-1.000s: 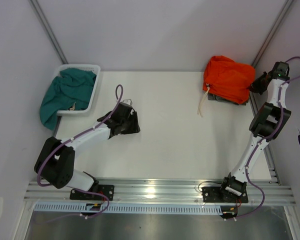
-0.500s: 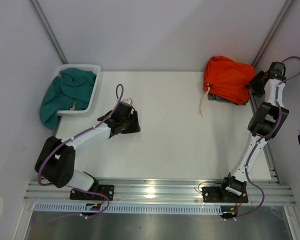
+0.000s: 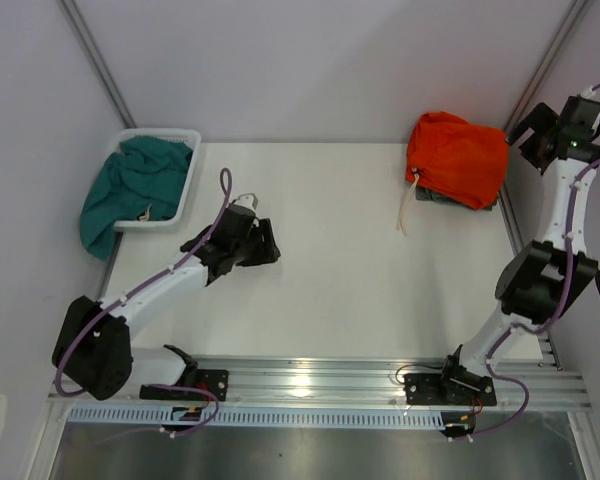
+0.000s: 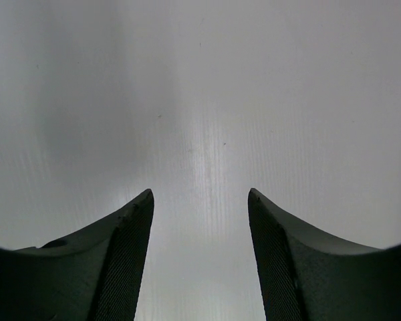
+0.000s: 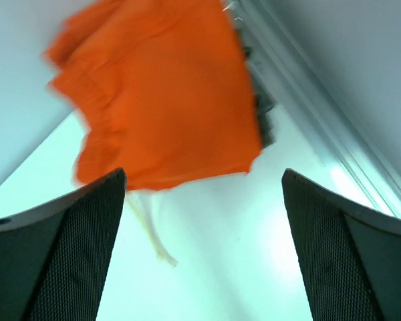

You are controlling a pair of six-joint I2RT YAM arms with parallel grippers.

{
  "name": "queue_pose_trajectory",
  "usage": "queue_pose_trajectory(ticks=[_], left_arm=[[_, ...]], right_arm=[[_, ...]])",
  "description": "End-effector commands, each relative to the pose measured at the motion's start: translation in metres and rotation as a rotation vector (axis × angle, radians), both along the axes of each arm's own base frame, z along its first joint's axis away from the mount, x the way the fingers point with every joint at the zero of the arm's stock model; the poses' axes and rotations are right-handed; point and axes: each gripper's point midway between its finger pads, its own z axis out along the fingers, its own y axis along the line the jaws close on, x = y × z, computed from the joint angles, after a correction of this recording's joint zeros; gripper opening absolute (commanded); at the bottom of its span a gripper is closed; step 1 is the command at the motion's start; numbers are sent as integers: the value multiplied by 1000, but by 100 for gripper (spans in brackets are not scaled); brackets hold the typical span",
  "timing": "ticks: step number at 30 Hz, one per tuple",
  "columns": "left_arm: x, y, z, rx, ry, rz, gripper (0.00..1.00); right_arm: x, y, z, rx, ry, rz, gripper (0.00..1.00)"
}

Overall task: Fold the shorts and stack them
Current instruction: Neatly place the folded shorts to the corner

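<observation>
orange shorts (image 3: 458, 158) folded, drawstring (image 3: 405, 207) trailing; right gripper (image 5: 202, 172) gaping nearby

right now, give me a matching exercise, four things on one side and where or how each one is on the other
Things:
1. orange shorts
2. teal garment
3. left claw
4. right claw

Places or states:
a. in the white basket, hanging over its left edge
b. open, low over bare table
c. folded at the table's far right corner
d. open wide, raised by the right wall

Pairs: 1-c, 2-a, 3-b, 4-d
</observation>
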Motion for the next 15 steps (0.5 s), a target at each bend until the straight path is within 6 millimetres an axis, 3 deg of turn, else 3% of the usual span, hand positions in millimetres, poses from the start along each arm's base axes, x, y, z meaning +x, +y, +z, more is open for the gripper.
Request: queue_pose_trajectory(ticks=[1, 4, 5, 6, 8, 9, 10, 11, 12, 13, 15], left_arm=[[0, -1, 21, -37, -81, 0, 64], [-5, 4, 29, -46, -114, 2, 77], [-7, 5, 31, -46, -123, 1, 79], [-7, 8, 33, -44, -136, 3, 83], [-10, 13, 41, -49, -169, 15, 89], [-11, 14, 43, -47, -176, 16, 92], [-12, 17, 43, -44, -180, 22, 95], [-14, 18, 50, -54, -201, 23, 97], [-15, 19, 53, -58, -212, 23, 99], [-17, 20, 52, -62, -217, 22, 99], [-20, 22, 60, -83, -254, 21, 99]], right_arm=[[-24, 62, 74, -86, -192, 119, 99], [-38, 117, 58, -77, -228, 207, 100], [-52, 134, 75, -96, -276, 225, 99], [-56, 168, 56, -90, -266, 290, 100], [-69, 201, 52, -81, -294, 345, 100], [-80, 217, 67, -82, -365, 376, 99], [-92, 244, 40, -59, -334, 441, 99], [-99, 254, 36, -44, -345, 461, 100], [-111, 267, 48, -35, -410, 505, 99], [-123, 284, 21, -13, -375, 556, 99], [-140, 294, 20, -33, -412, 584, 100]])
